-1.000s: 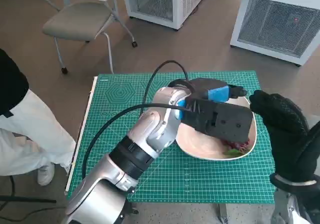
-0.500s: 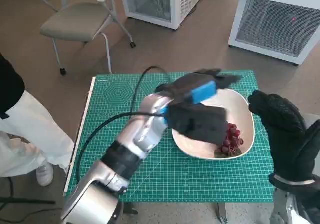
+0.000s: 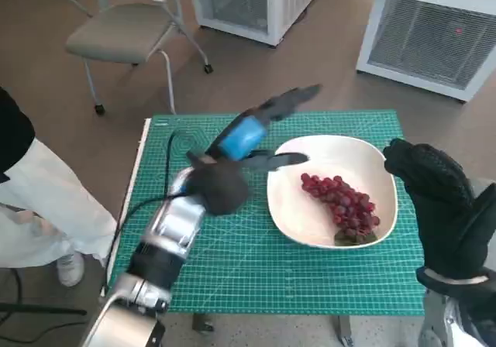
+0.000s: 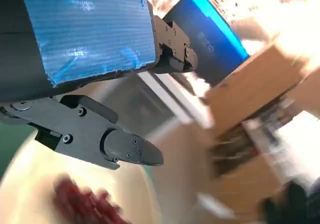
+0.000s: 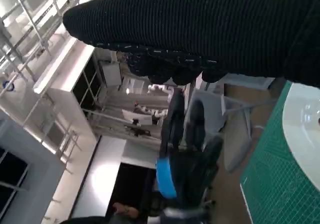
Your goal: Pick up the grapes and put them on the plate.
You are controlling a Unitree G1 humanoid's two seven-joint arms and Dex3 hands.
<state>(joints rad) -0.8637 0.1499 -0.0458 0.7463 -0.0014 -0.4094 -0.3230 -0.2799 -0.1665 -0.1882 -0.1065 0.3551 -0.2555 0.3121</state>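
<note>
Both hands empty: left hand (image 3: 256, 126) spread, withdrawn from plate (image 3: 325, 149); grapes (image 3: 341, 204) uncovered.

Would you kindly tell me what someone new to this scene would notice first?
The red grapes lying in the white plate on the green cutting mat draw the eye at once. Just left of the plate, the left hand with its blue tape is raised over the mat, fingers apart and holding nothing. The gloved right hand waits at the plate's right edge.
</note>
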